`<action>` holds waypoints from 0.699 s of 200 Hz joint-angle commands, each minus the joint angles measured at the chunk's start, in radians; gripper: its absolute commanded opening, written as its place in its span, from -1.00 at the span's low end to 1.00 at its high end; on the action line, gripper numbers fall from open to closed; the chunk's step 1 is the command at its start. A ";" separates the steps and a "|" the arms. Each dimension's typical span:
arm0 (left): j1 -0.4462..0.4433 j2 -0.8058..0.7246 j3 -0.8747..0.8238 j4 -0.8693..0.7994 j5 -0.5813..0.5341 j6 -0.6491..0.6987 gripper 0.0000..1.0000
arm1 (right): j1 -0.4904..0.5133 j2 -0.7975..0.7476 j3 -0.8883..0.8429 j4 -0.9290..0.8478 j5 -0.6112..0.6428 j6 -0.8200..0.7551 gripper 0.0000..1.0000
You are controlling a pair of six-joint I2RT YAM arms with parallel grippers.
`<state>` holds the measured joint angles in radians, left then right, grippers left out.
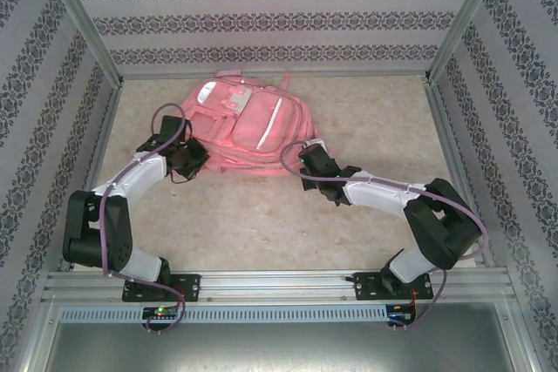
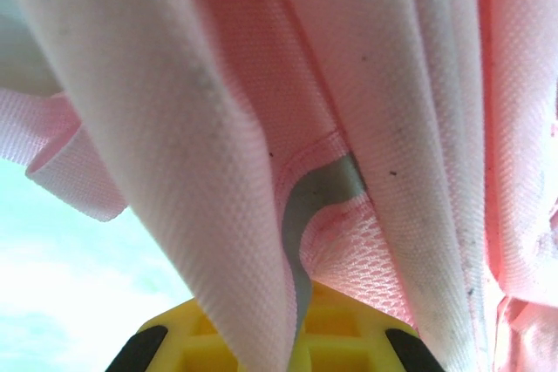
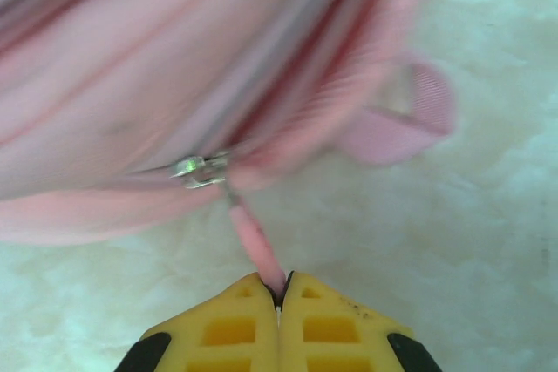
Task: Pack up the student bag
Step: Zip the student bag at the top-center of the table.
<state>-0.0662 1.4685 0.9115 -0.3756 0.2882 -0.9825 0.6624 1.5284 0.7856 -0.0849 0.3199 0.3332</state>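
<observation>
The student bag (image 1: 240,124) lies flat on the pale mottled counter (image 1: 366,215), toward the far side and a little left of centre, its front pockets facing up. From the top camera both arms reach in to it: the left end effector (image 1: 187,156) sits at the bag's near-left edge and the right end effector (image 1: 307,156) at its near-right corner, but at that range the fingers are dark shapes and their grip cannot be made out.

The wrist cameras supply that detail. In the right wrist view the right end effector (image 3: 280,289) has its yellow fingertips pressed together on a thin pink zipper pull tab (image 3: 255,246) — clenched on it. The tab leads up to a small metal slider (image 3: 199,169) on the zipper line of the bag (image 3: 131,84), which is blurred here; a pink loop (image 3: 410,115) sticks out at its right.

In the left wrist view, folds of pink woven fabric of the bag (image 2: 218,84) hang right over the lens, with a grey strip (image 2: 305,206) running down a seam. The left end effector (image 2: 296,337) is cut off at the bottom edge, its yellow fingers (image 2: 340,337) closed together with fabric draped down between them — clamped on the bag's cloth, though which part of the bag it is cannot be told.
</observation>
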 commanded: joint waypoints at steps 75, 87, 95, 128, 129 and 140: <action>0.150 -0.066 0.027 -0.075 0.057 0.066 0.12 | 0.128 0.067 0.112 -0.038 -0.058 0.041 -1.00; 0.123 -0.114 -0.005 -0.086 0.067 0.030 0.12 | 0.128 0.068 0.117 -0.036 -0.075 0.038 -1.00; 0.099 -0.145 -0.026 -0.088 0.077 -0.001 0.12 | 0.128 0.068 0.120 -0.035 -0.073 0.038 -1.00; -0.080 -0.240 -0.101 -0.053 0.062 -0.190 0.12 | 0.116 0.060 0.129 -0.037 -0.055 0.045 -0.69; -0.089 -0.241 -0.103 -0.051 0.060 -0.196 0.12 | 0.116 0.060 0.130 -0.038 -0.053 0.045 -0.69; -0.171 -0.251 -0.106 -0.029 0.024 -0.251 0.11 | 0.115 0.048 0.135 -0.052 -0.017 0.057 -0.57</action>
<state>-0.1097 1.2449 0.8330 -0.4549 0.3378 -1.0618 0.7872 1.5875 0.8894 -0.1162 0.2592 0.3634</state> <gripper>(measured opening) 0.559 0.165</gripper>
